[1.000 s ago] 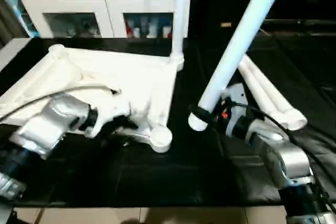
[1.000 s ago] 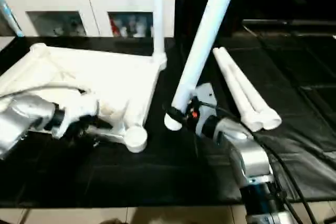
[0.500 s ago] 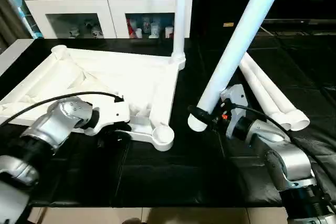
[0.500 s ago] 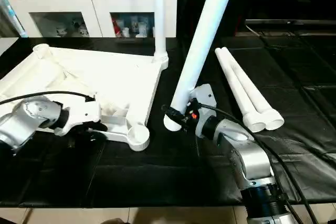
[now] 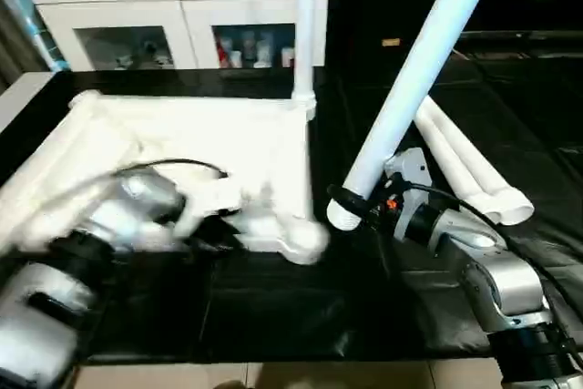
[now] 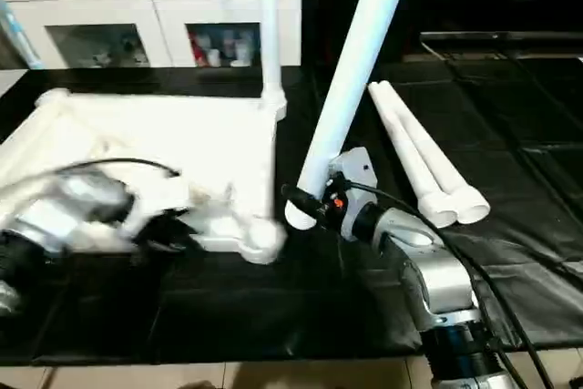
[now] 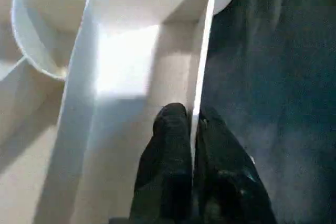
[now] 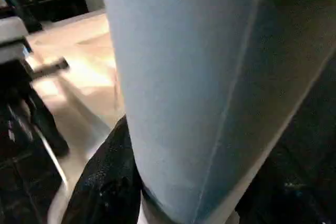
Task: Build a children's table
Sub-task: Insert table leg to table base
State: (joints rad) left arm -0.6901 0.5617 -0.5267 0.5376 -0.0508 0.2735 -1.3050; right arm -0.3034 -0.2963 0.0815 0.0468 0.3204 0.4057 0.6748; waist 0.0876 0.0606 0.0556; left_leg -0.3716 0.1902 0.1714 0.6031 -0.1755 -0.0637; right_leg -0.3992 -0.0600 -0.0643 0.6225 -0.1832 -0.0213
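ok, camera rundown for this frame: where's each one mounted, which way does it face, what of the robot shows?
Left eye: head, looking forward and down at the upturned table top, both silver forearms.
Right eye: head, same scene from slightly aside; right gripper holds the raised leg.
Left wrist: along the left gripper, fingers pinching a thin edge wall of the table top.
Right wrist: along its gripper, close on the leg.
Shared: both wrist subjects appear in both eye views.

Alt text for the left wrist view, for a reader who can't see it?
The left hand pinches a thin white edge wall of the upturned tabletop, one black finger on each side. A rounded corner socket and ribs lie beyond; black covering lies beside the tabletop.
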